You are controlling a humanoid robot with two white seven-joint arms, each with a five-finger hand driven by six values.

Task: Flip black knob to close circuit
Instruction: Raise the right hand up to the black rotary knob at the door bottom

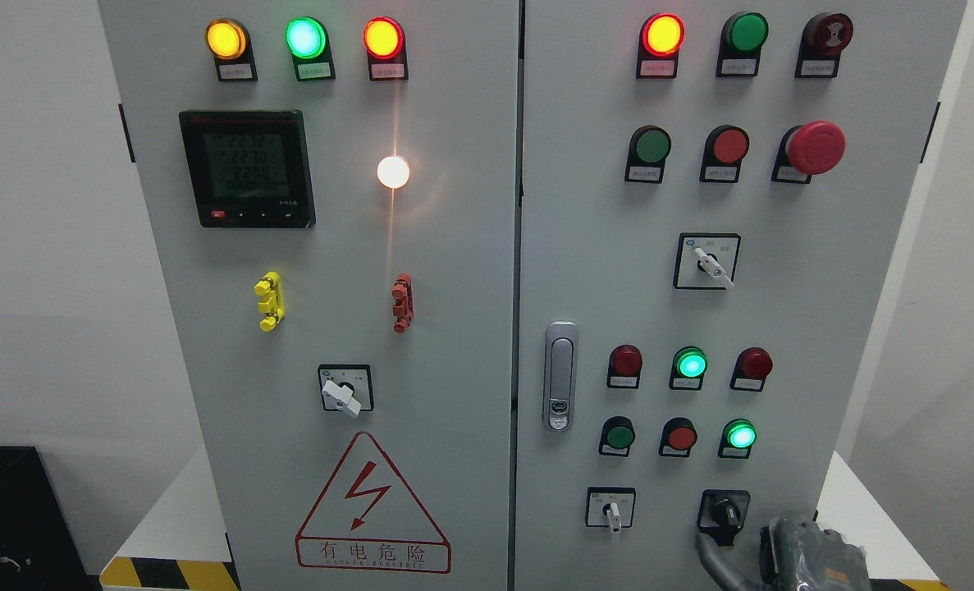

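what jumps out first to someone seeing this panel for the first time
Most striking is the glaring white lamp in the middle of the left door, flaring above the red triangular shock-warning sign at that door's foot. Next come the red mushroom emergency button at the right door's upper right and the lit indicators along the top. At the lower right, the right hand sits just beside the black knob.

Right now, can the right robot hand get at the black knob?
Probably yes: the right robot hand sits just right of the black knob, low on the panel, and nothing visible lies between them.
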